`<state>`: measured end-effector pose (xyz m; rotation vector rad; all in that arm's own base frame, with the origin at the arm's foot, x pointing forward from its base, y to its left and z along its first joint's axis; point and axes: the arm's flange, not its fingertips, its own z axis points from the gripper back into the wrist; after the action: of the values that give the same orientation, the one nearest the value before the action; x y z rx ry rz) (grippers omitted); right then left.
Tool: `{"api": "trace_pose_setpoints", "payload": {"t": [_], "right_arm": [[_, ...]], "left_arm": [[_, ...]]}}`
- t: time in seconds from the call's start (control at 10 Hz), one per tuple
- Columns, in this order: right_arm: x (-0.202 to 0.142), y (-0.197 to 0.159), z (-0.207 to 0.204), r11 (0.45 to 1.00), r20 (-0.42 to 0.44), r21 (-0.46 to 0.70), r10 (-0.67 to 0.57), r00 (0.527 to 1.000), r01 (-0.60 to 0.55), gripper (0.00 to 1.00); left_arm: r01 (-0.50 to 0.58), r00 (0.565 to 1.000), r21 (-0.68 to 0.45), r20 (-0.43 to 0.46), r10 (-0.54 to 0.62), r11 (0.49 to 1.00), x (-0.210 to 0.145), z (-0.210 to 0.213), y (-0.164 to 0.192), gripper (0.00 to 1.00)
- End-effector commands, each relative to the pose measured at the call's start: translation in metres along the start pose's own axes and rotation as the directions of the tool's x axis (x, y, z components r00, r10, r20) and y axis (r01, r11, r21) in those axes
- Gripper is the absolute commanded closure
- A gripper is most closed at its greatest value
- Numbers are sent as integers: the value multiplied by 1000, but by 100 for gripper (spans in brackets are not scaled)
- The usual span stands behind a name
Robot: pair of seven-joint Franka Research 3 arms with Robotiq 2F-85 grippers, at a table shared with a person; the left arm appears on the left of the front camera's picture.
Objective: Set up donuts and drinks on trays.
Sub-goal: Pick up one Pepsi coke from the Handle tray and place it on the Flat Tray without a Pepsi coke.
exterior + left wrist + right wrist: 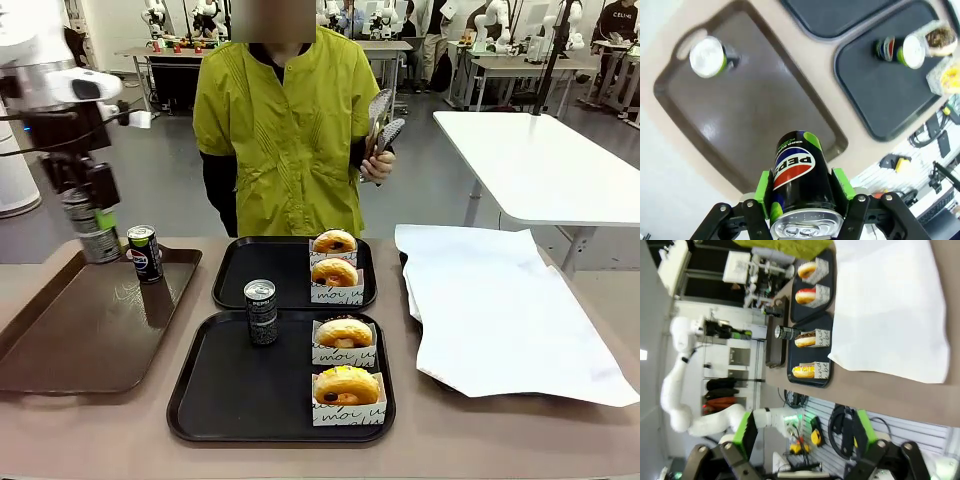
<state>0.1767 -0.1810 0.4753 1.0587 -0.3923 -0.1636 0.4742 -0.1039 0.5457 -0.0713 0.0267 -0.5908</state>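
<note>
Over the brown tray (60,340) at the left of the counter (480,440), our left end effector (92,228) is clamped on a Pepsi can (91,230), held upright, well clear of the tray surface. In the left wrist view the green pads (762,186) pinch the can's sides near its silver top, so the can's long axis runs straight along the fingers.

The relation that matters, we reckon: the far black tray (262,272) has two donuts (334,258) but no drink, and it lies off to the right of the held can and a touch farther across the counter. The near black tray (240,390) already has its can (261,312) and two donuts (345,358).

Another can (145,252) stands on the brown tray just beside the held one.

The left arm is clearly the closer one. The right end effector (802,432) hangs with its jaws spread wide, gripping nothing, high off to the near right of the white paper (500,310).
</note>
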Motion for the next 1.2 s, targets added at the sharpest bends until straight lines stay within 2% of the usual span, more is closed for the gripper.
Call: {"api": "trace_pose_setpoints", "payload": {"t": [0.0,0.3,0.7,0.9,1.1], "right_arm": [[0,-1,-1,1000,3,19,16,1000,-16,0],[0,-1,-1,1000,3,19,16,1000,-16,0],[0,-1,-1,1000,3,19,16,1000,-16,0],[0,-1,-1,1000,3,19,16,1000,-16,0],[0,-1,-1,1000,3,19,16,1000,-16,0]], "left_arm": [[-33,999,-12,-2,33,999,57,12,-1,41],[-47,999,4,13,47,999,126,-4,-18,41],[-75,997,92,23,74,993,200,-40,-54,41],[-62,998,121,34,58,991,226,-65,-65,41],[-50,999,99,14,49,994,240,-108,-66,41]]}}
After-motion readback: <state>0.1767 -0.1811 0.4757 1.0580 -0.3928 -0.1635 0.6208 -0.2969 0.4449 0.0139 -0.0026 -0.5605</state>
